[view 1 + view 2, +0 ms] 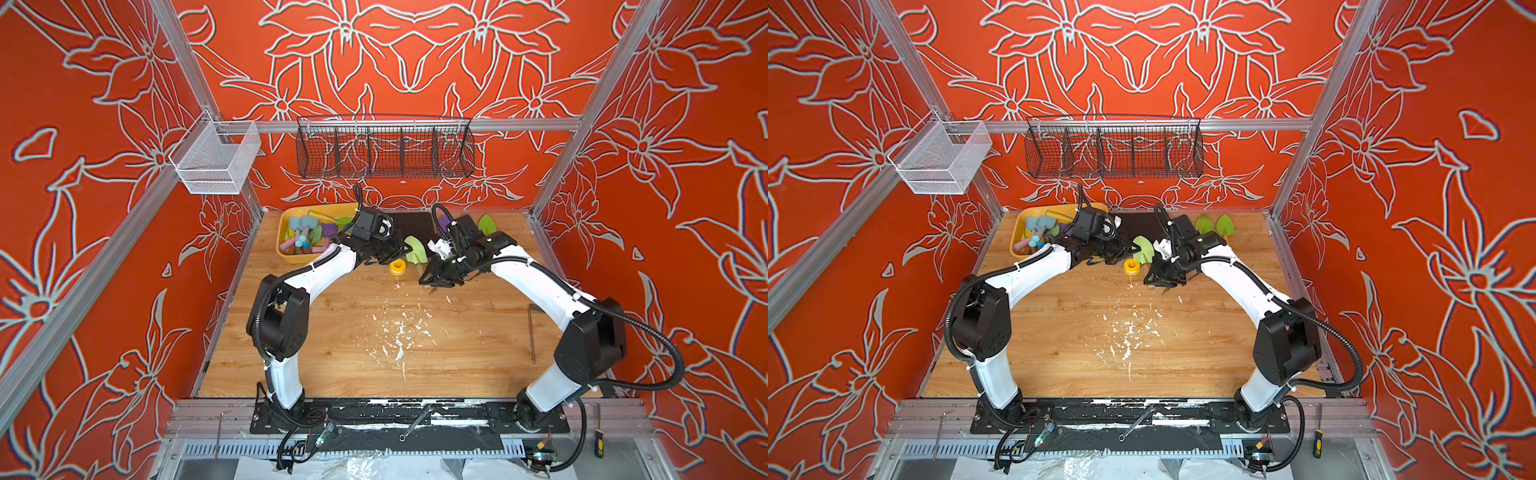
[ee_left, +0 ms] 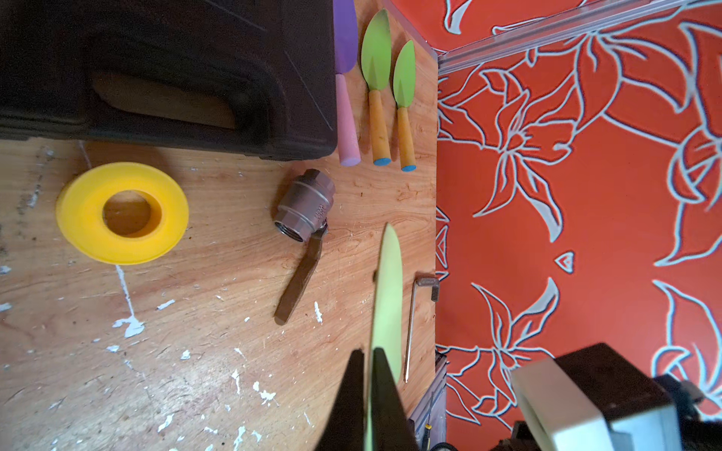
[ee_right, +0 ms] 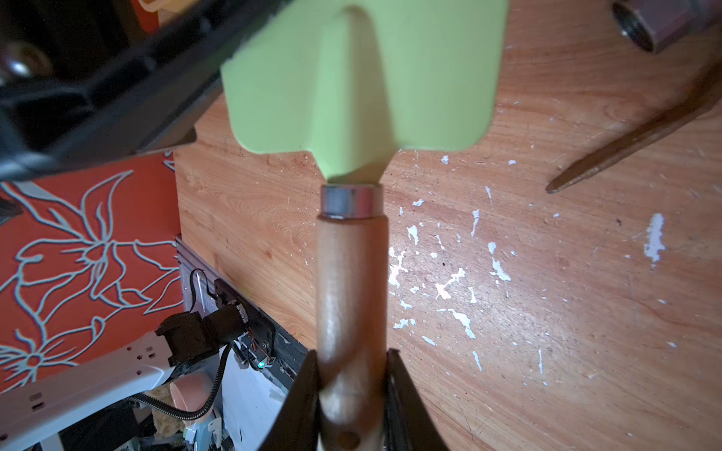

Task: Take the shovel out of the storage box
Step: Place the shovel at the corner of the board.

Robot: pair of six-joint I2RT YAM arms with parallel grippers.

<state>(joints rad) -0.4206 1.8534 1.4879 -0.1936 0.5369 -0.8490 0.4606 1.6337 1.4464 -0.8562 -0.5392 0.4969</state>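
Currently held: shovel (image 1: 415,249), aloft over the tabletop (image 1: 332,353), bridging both pincers and well clear of the storage box (image 1: 293,258).
Right pincer (image 3: 353,353): pinching the wooden handle; the green blade lies straight ahead of it.
Left pincer (image 2: 366,353): blade edge-on between its fingers; pressing or just clear, cannot tell.
Long axis: runs from pincer to pincer.
Nearer arm: right, judged best placed to carry; the storage box lies behind the left pincer.
Count, tools: one held; two green shovels (image 2: 376,50) and one purple-bladed tool (image 2: 344,35) beside the black case (image 2: 156,78); those in the box uncountable.
Count, other: one yellow ring (image 2: 122,213), one valve (image 2: 304,205).
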